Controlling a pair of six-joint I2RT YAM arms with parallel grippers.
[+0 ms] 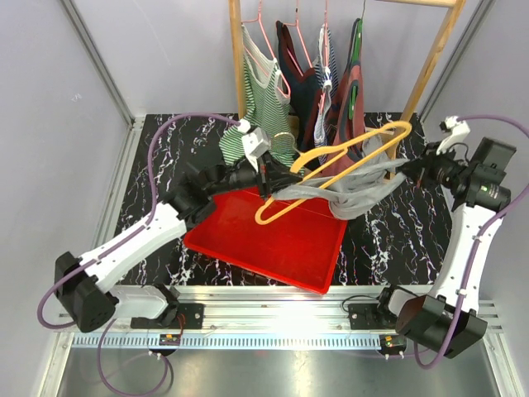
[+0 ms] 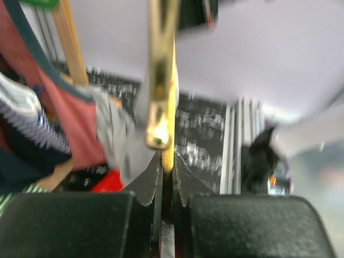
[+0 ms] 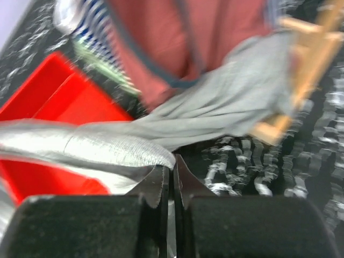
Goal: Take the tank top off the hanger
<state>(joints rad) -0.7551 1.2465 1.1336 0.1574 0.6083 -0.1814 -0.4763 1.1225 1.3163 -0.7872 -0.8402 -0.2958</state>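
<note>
Grey knit fabric marks the sleeveless grey tank top, draped over the yellow plastic hanger and held in the air above the red plastic tray on the black marbled tabletop, just in front of the wooden rack of other garments at the far side. Seen from its wrist, the left end effector is clamped on the hanger's thin bar near the hook end. The right end effector has its fingers together, apparently pinching the garment's right end. The hanger's long axis runs from near left to far right, and the cloth stretches off it rightward. The right arm is nearer the garment, so stripping it probably calls for a rightward pull.
</note>
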